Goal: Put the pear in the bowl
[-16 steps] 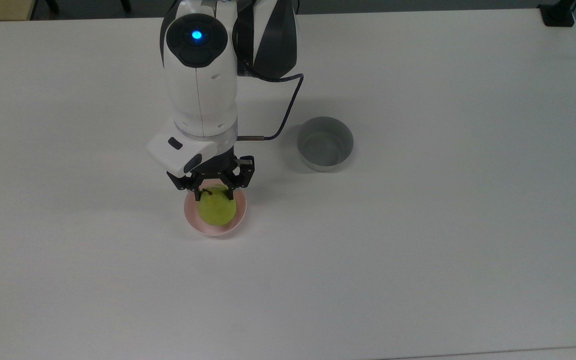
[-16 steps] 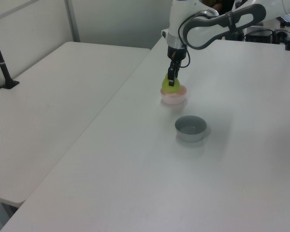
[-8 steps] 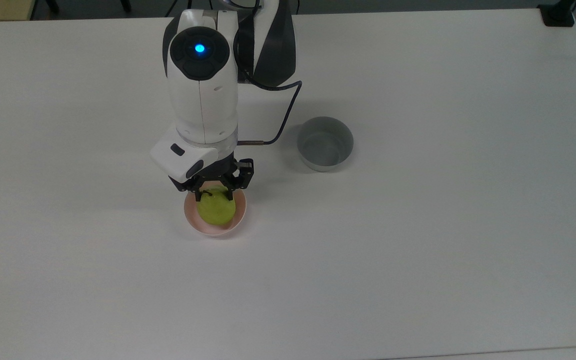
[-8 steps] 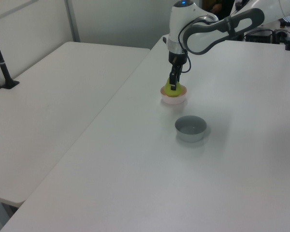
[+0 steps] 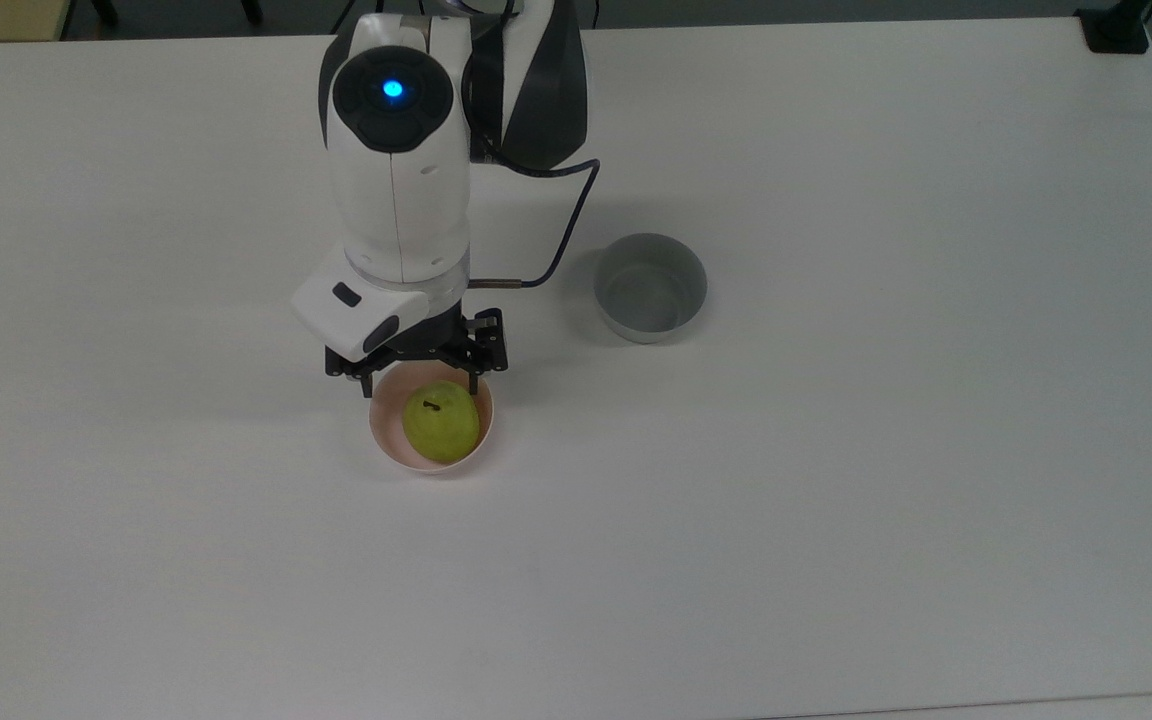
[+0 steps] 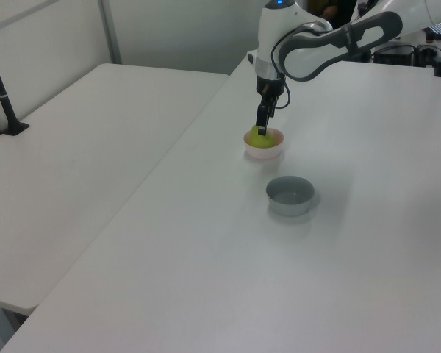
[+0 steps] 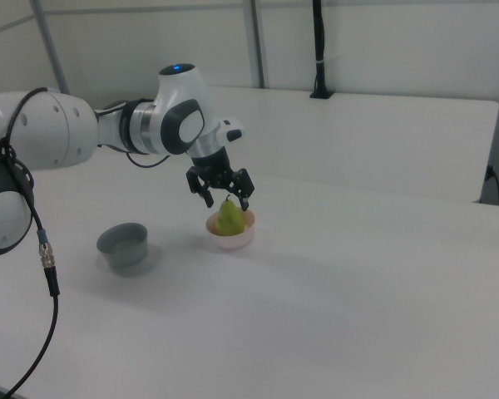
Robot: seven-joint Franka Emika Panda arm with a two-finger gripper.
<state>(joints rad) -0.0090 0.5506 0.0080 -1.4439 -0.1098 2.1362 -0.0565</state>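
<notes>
The pear (image 5: 441, 423) is sitting inside the pink bowl (image 5: 383, 437), stem up w/ the dark stem visible from the top view. It fills most of the bowl, leaving a crescent of bare pink inside on the top view's left. In the right view the pear (image 7: 229, 216) pokes up well above the bowl rim (image 7: 231, 242), so it's standing pretty much upright in there.

The claw (image 5: 419, 372) hangs right over the far edge of the bowl, spread wide, not gripping anything. In the right view you can see the claw (image 7: 222, 196) w/ its two black fingers splayed to either side just above the pear's top, w/ the stem poking up between them; can't tell for sure if anything touches, but it looks like a small gap. In the left view the claw (image 6: 262, 126) lines up directly above the pear (image 6: 260, 136) in the bowl (image 6: 264, 147).

The grey bowl (image 5: 650, 286) is off to the top view's right of the pink one, well apart, and has nothing in it, just a plain grey inside. In the left view the grey bowl (image 6: 289, 196) sits nearer the camera than the pink one; in the right view it's (image 7: 125, 244) to the right view's left of it.

Both bowls are on the white table (image 5: 836, 450). A dark cable (image 5: 566, 230) loops from the arm's wrist back toward the arm.
</notes>
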